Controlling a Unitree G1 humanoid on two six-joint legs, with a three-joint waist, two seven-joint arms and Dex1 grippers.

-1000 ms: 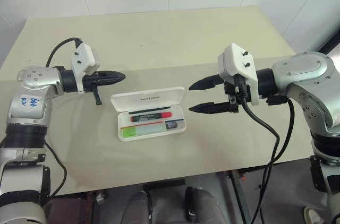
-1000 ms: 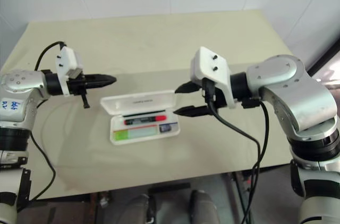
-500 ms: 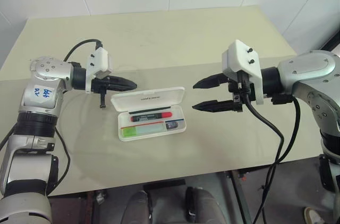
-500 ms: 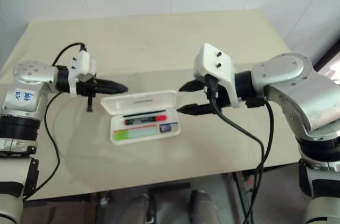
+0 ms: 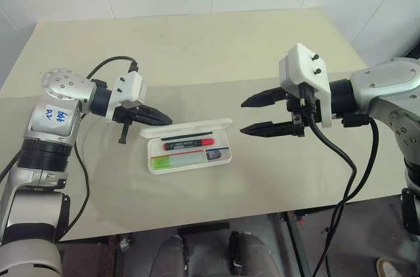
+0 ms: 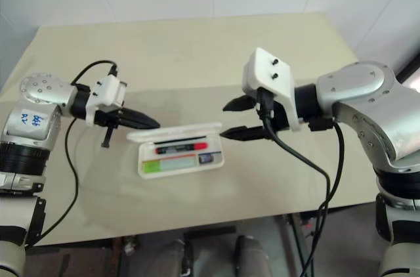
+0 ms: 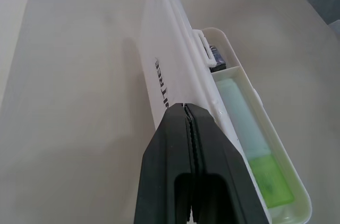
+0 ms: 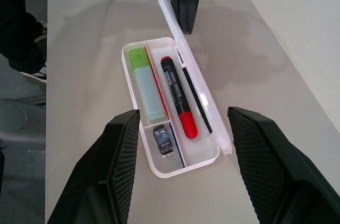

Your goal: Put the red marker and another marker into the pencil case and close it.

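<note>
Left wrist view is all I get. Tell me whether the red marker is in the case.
Observer: Yes. The red marker lies in the pencil case, on the lid's side of the green marker.
Operator: Report the right gripper.
Observer: The right gripper is open and holds nothing. It is in the air off the case's right end.
Operator: Describe the lid from the head camera.
Observer: The lid stands about half raised, with the shut left gripper behind it.

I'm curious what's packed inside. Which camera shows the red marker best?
The right wrist view: the red marker lies in full length inside the pencil case. The eye views show it small; in the left wrist view the lid hides it.
</note>
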